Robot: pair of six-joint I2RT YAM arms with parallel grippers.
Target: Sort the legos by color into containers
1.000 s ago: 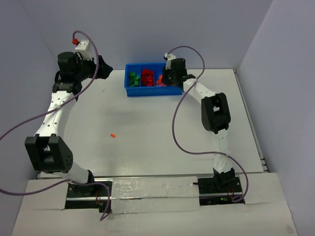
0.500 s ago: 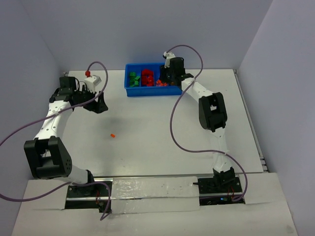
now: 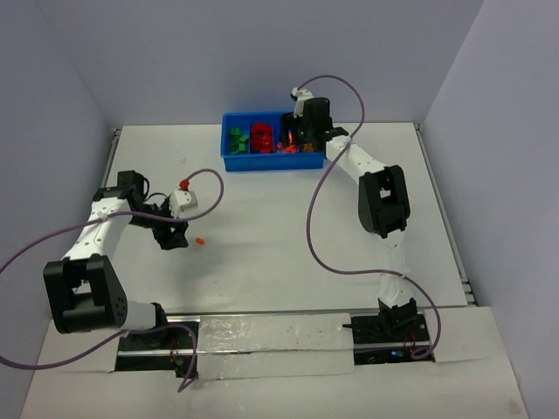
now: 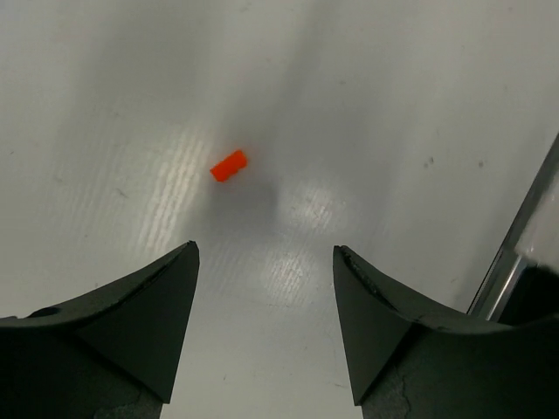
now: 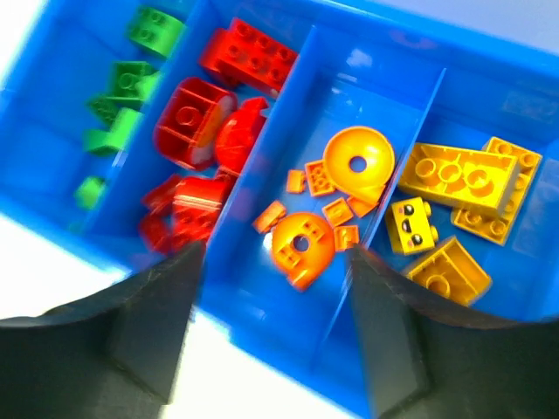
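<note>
Across the blue tray (image 5: 349,96), found legos (image 5: 358,161) sorted green, red, orange, yellow. Judged one job left: orange brick (image 4: 229,165) loose on the table (image 3: 262,279), just ahead of open, empty left gripper (image 4: 265,251). Saw right gripper (image 5: 275,253) spread, empty, over the tray.

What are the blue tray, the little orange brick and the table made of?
The blue tray looks like hard glossy plastic: light glints off its smooth walls. The little orange brick seems plastic too, evenly bright with crisp edges, though it's tiny. The table is white, faintly ribbed with a soft sheen, maybe plastic sheet or painted board.
</note>
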